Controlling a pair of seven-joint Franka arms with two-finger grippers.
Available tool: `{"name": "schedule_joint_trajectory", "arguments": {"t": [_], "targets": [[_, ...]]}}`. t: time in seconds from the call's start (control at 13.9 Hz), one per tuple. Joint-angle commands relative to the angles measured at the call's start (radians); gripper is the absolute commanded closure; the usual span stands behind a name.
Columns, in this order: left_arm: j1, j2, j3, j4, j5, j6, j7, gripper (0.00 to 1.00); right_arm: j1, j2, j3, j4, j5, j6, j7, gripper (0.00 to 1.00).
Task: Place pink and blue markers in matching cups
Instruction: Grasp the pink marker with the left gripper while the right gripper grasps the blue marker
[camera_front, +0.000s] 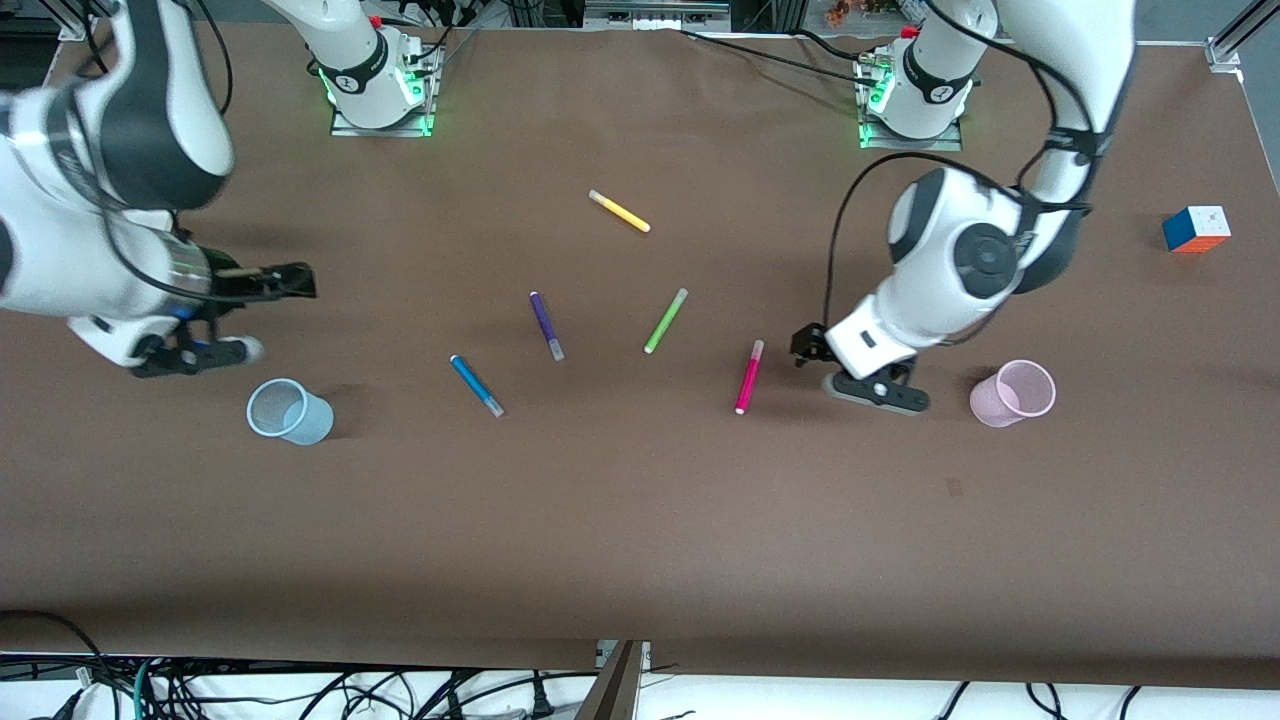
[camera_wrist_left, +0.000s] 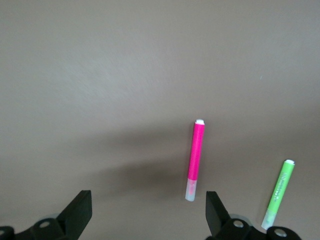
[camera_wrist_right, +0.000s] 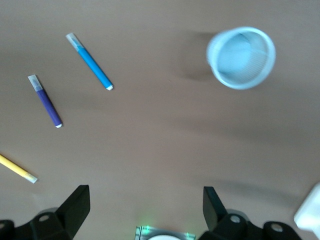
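Left pincer (camera_front: 868, 385) spread wide, empty, hovering over table (camera_front: 640, 520) between pink marker (camera_front: 749, 377) and pink cup (camera_front: 1013, 393). Right pincer (camera_front: 245, 315) also spread wide, empty, over bare table just above blue cup (camera_front: 290, 411); blue marker (camera_front: 477, 386) lies well apart, toward table's middle. Right wrist and front views show inside of blue cup: empty. Open table around both markers.

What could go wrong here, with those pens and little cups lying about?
The open left gripper is over the table between the pink marker and pink cup; a careless swing might tip that light cup. The purple marker lies close to the blue marker, so the open right gripper might pick the wrong one. Both markers look longer than the cups are tall, so they might topple them.
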Motion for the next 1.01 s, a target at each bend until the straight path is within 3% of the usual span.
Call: {"name": "schedule_joint_trajectory", "arguments": {"t": [0.0, 0.43, 0.79, 0.86, 0.93], "targets": [[-0.032, 0.045, 0.007, -0.005, 0.112, 0.048, -0.124, 0.00, 0.068, 0.085, -0.004, 0.024, 0.005, 0.062, -0.017, 0.00], [-0.100, 0.175, 0.010, -0.005, 0.118, 0.201, -0.171, 0.00, 0.177, 0.248, -0.006, 0.012, -0.007, 0.264, -0.182, 0.00], [-0.123, 0.205, 0.010, -0.017, 0.132, 0.217, -0.186, 0.00, 0.246, 0.362, -0.007, 0.010, -0.024, 0.463, -0.197, 0.00], [-0.130, 0.202, 0.010, -0.028, 0.132, 0.217, -0.190, 0.05, 0.245, 0.378, -0.007, 0.010, -0.026, 0.493, -0.197, 0.00], [-0.132, 0.201, 0.010, -0.031, 0.132, 0.215, -0.201, 0.17, 0.245, 0.391, -0.007, 0.010, -0.027, 0.516, -0.198, 0.00]]}}
